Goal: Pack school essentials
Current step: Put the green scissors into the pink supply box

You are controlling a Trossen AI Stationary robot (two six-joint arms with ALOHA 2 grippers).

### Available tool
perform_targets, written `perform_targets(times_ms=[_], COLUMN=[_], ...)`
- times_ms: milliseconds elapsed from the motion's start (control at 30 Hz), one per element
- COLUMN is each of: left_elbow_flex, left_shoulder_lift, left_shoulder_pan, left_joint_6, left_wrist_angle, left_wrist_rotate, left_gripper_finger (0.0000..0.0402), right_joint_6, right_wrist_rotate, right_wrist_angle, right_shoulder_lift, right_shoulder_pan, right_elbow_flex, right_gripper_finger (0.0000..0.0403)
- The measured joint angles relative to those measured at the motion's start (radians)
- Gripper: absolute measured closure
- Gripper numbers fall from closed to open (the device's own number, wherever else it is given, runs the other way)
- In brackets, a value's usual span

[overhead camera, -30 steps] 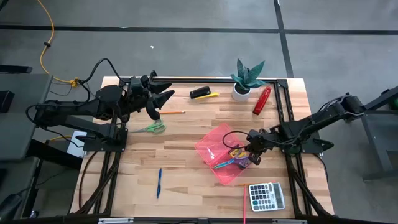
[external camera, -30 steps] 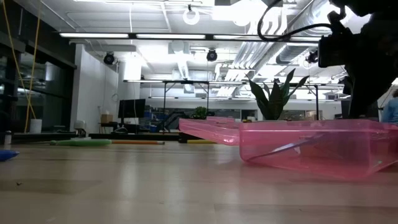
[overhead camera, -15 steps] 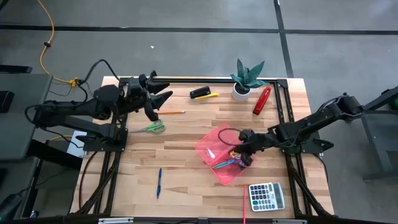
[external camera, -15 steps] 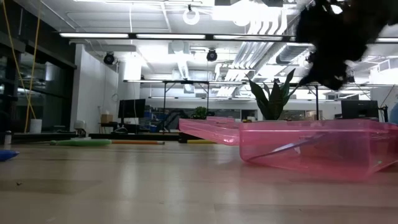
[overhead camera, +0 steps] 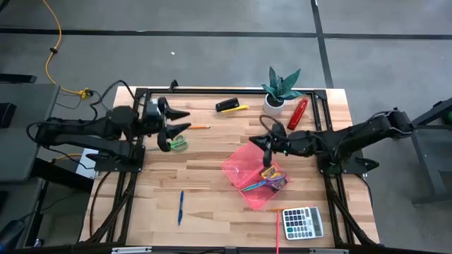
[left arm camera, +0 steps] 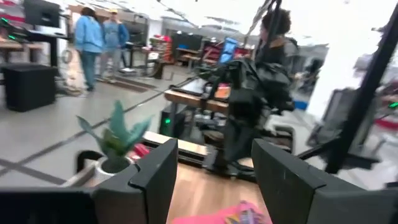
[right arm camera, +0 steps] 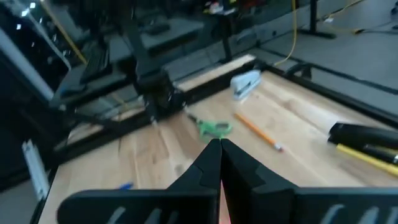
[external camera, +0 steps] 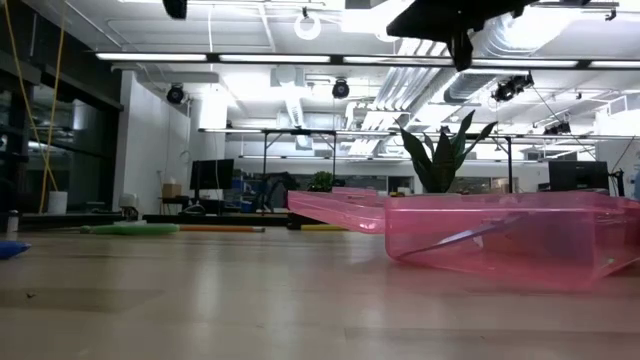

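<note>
Wooden tabletop (overhead camera: 212, 176) still carries green-handled scissors (overhead camera: 174, 144) just under the half-open left fingers (overhead camera: 176, 123), which may push them aside if lowered off-centre; right fingers (overhead camera: 266, 144) are pressed together, empty.

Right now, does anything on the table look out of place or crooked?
The pink tray sits skewed, turned corner-on to the table edges, with the purple-handled scissors and crayon box bunched at one end. The green-handled scissors, blue pen and orange pencil lie scattered outside it. Nothing looks spilled or damaged.

no readable text, labels, brands, numbers or signs anywhere
</note>
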Motion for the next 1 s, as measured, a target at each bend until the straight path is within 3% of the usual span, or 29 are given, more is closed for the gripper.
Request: perform_targets(times_ms=[100,233,567,700,767,1000], left_elbow_flex=[-0.092,-0.152,-0.157,-0.156,-0.125,0.040], left_shoulder_lift=[-0.010,-0.012,-0.011,0.001,0.011,0.161], left_shoulder_pan=[-0.020,-0.030,-0.016,0.009,0.033,0.174], left_joint_6=[-0.036,-0.045,0.059,0.017,-0.033,-0.174], left_wrist_angle=[0.093,0.087,0.029,0.022,-0.063,-0.626], left_wrist_rotate=[0.005,0.005,-0.021,-0.064,-0.074,-0.074], left_gripper_finger=[0.0206,0.0206,0.0206,0.0206,0.0206,0.0191], right_joint_6=[-0.001,-0.019,-0.105,-0.113,-0.113,-0.112], right_wrist_rotate=[0.000,0.000,-0.002,-0.016,-0.016,-0.011], right_wrist_angle=[0.030,0.058,0.103,0.095,0.072,-0.073], right_shoulder_lift=[0.000,0.000,0.000,-0.004,-0.017,-0.098], right_shoulder_pan=[-0.023,-0.037,-0.077,-0.090,-0.094,-0.117], right_elbow_flex=[0.000,0.000,0.000,0.000,0.000,0.000], right_gripper_finger=[0.0403,0.0403,0.0399,0.0369,0.0342,0.0259])
